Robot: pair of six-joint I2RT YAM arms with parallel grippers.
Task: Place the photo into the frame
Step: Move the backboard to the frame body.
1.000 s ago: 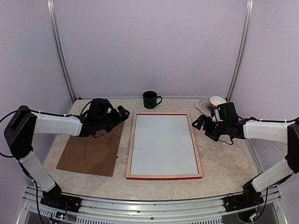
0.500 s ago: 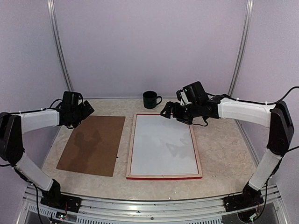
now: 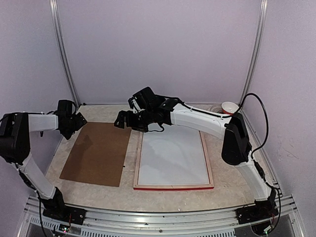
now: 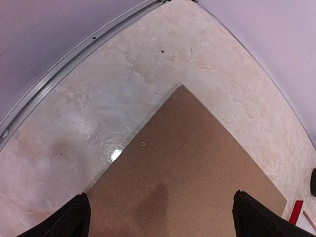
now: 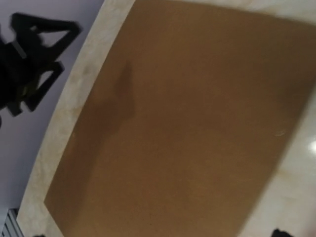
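Note:
The frame (image 3: 138,158) lies flat in the middle of the table, pale wood up, with its red edge (image 3: 173,188) toward me; a sliver of red shows in the left wrist view (image 4: 296,212). A plain white sheet (image 3: 173,155) fills its opening, and I cannot tell whether this is the photo's back. My right gripper (image 3: 123,120) reaches far left across the frame's far-left corner and hovers open over the far right edge of a brown board (image 3: 98,153). My left gripper (image 3: 77,121) (image 4: 160,222) is open above the board's far left corner (image 4: 182,89), holding nothing.
The brown board (image 5: 187,123) lies left of the frame. The left arm (image 5: 29,54) shows dark in the right wrist view. A white cup (image 3: 230,105) and a plate (image 3: 216,109) stand at the back right. Metal posts (image 3: 64,54) rise at the back corners.
My right arm has swung from the right side across the frame's far edge to the board's far right edge. My left gripper has drawn back left to the board's far left corner.

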